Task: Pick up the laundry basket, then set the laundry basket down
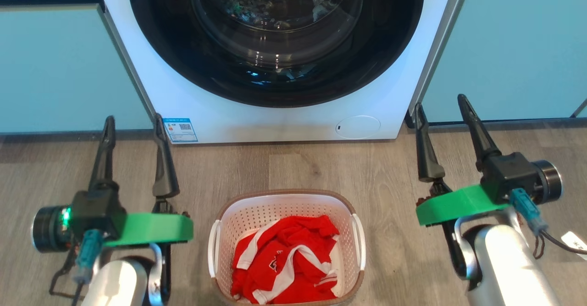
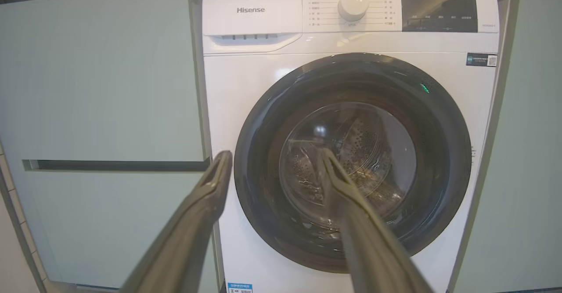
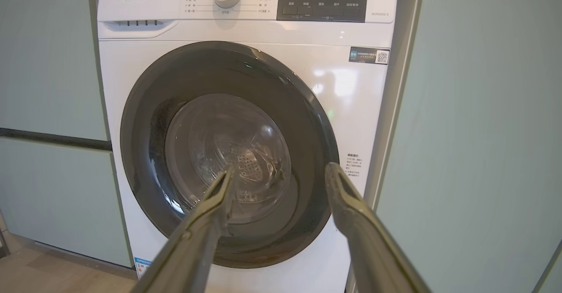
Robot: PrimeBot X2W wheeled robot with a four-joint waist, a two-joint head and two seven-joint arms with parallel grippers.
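What could go wrong, taken from left to right. The left gripper [image 1: 133,121] stood with its jaws wide and nothing between them, its fingers pointing at the washer [image 1: 275,127]. To reach the basket [image 1: 257,212] it would have had to drop and turn inward, and a careless swing could have knocked the wall and skidded so light a thing across the floor [image 1: 298,164]. The left handle [image 1: 213,246] was a thin white loop close against the wall, so a finger might have slid past it or caught only the rim. In the middle a red shirt [image 1: 284,255] lay loosely heaped inside, and a lift by one side alone would likely have tipped the basket and spilled it. The right gripper [image 1: 439,106], likewise spread wide and empty, faced the same trouble at the right handle [image 1: 359,242]. Had the two arms risen unevenly, the basket could have twisted free.

The basket sat upright on the floor before the washer, between the two arms. It lay to the right of the left gripper and nearer the robot than its fingertips, apart from them. It lay to the left of the right gripper, with the wider gap on that side. Neither gripper touched it.
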